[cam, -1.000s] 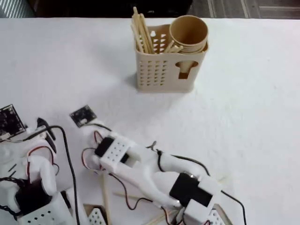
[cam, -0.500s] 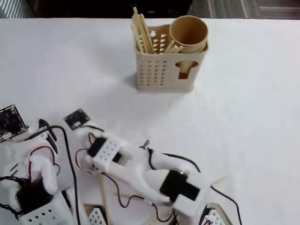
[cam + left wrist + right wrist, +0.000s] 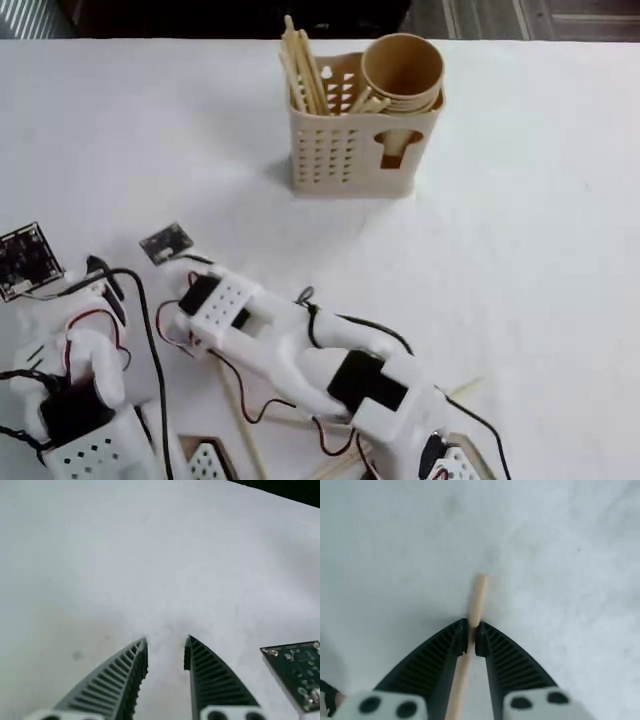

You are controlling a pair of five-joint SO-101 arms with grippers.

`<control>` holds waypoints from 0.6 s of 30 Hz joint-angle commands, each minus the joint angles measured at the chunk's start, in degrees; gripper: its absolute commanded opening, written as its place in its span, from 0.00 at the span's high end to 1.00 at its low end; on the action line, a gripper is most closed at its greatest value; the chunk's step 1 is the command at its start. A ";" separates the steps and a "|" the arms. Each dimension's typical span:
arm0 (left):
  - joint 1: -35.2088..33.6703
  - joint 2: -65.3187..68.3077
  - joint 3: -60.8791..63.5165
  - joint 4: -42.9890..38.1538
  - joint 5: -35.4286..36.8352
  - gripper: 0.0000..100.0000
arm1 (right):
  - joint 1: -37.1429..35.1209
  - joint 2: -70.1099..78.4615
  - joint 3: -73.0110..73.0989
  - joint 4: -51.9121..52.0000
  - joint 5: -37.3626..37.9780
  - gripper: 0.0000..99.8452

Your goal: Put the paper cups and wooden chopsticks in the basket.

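The cream slotted basket (image 3: 352, 150) stands at the far middle of the table, holding a bundle of wooden chopsticks (image 3: 303, 70) and stacked paper cups (image 3: 403, 70). My right gripper (image 3: 471, 630) is shut on a single wooden chopstick (image 3: 477, 597) lying low over the white table; its tip pokes out past the fingers. In the high view the right arm (image 3: 300, 350) stretches leftward from the near edge, with that chopstick (image 3: 238, 412) showing beneath it. My left gripper (image 3: 166, 642) hovers open over bare table, nothing between its fingers. The left arm (image 3: 70, 390) sits at the near left corner.
More loose chopsticks (image 3: 462, 385) lie near the front edge under and beside the right arm. A small circuit board (image 3: 295, 667) on the right arm's wrist (image 3: 166, 243) is close to the left gripper. Cables (image 3: 150, 340) trail between the arms. The white table (image 3: 520, 250) spreads wide towards the basket.
The right arm has swung leftward and lower, and the chopstick under it has turned from straight to slanted. The left arm has barely shifted.
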 commanded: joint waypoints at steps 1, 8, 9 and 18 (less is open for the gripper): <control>-0.22 -0.66 -0.35 -1.05 0.00 0.86 | 4.79 -8.40 -0.53 3.38 0.70 0.98; -0.04 -0.66 5.54 -1.32 0.00 0.86 | 10.33 -21.85 -0.53 7.96 0.70 0.98; -0.04 -0.66 6.77 -1.32 0.00 0.86 | 11.21 -23.60 -0.53 8.22 0.70 0.98; -0.04 -0.66 15.74 -1.41 -3.78 0.86 | 22.46 -37.93 -0.53 9.01 0.70 0.98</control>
